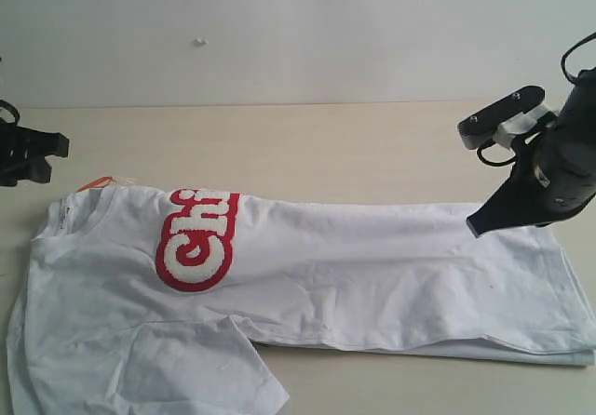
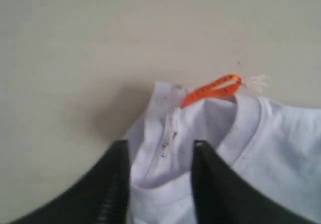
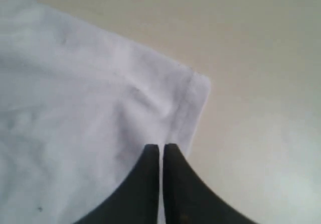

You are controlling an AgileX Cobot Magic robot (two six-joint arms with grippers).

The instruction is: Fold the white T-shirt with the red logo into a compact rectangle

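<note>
The white T-shirt (image 1: 372, 275) lies flat on the worktop (image 1: 326, 145), collar to the left and hem to the right. Its far side is folded in along its length, so the red logo (image 1: 196, 243) shows only its first letters at the fold. One sleeve (image 1: 205, 368) spreads loose at the near left. An orange tag loop (image 2: 213, 88) pokes out at the far-left collar corner. The left fingers (image 2: 115, 184) stand partly apart over that corner, gripping nothing visible. The right fingers (image 3: 148, 184) are pressed together in the air above the far-right hem corner (image 3: 198, 86). The lengthwise folding looks half done. Next, the near side probably needs matched grips at both ends, carried evenly so the fold stays straight.
</note>
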